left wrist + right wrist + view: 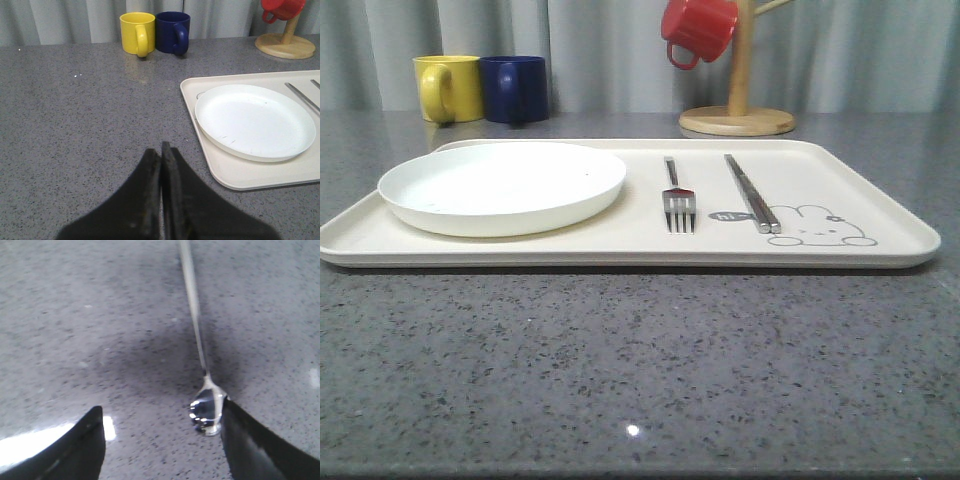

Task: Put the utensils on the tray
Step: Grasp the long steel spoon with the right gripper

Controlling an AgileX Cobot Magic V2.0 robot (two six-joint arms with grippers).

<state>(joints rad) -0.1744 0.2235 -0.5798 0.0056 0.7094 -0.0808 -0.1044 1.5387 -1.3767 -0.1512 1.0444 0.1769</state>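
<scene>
This looks like a kitchen or dining spot in a home. The table (620, 360) is grey speckled stone. A yellow mug (448, 88) and a blue mug (515, 88) stand at the back, a red mug (698, 30) hangs on a wooden mug tree (738, 110), and grey curtains (600, 50) hang behind.

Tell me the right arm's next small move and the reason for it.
Probably shift the right gripper sideways to centre it on the spoon, then close. Its jaws stand open over the grey counter, and the spoon's bowl lies right beside one finger rather than midway. Plate, fork and chopsticks already sit on the tray.
</scene>
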